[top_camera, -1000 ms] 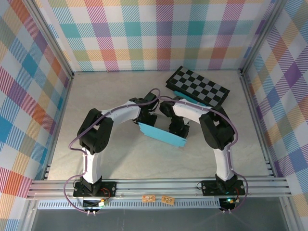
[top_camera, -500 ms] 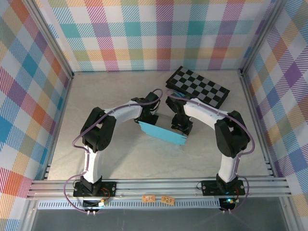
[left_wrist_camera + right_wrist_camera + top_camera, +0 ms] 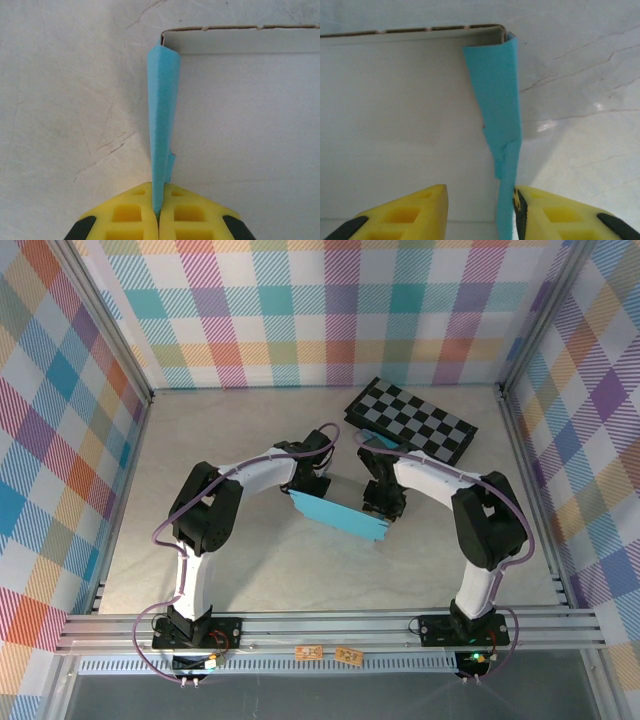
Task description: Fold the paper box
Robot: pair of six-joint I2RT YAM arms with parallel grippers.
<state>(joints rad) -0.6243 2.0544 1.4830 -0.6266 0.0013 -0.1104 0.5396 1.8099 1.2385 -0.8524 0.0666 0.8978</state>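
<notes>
The paper box [image 3: 335, 515] lies mid-table, teal outside and grey-white inside. My left gripper [image 3: 301, 484] sits at its left end. In the left wrist view the yellow fingers [image 3: 125, 215] are pressed together on the box's upright teal side wall [image 3: 163, 110], so the left gripper [image 3: 159, 212] is shut on it. My right gripper [image 3: 384, 504] is at the box's right end. In the right wrist view this gripper [image 3: 480, 212] stands open around the right side wall [image 3: 496, 95]. The wall rests against the right finger [image 3: 550, 215], with a wide gap to the left one.
A black-and-grey checkerboard [image 3: 415, 418] lies at the back right, with a slim teal object [image 3: 378, 437] at its near edge. Plaid walls and metal rails enclose the table [image 3: 200, 440]. Both arms arch inward over the middle.
The right arm's elbow has swung out to the right and its gripper has shifted slightly back along the box's end. The left gripper has kept its hold.
</notes>
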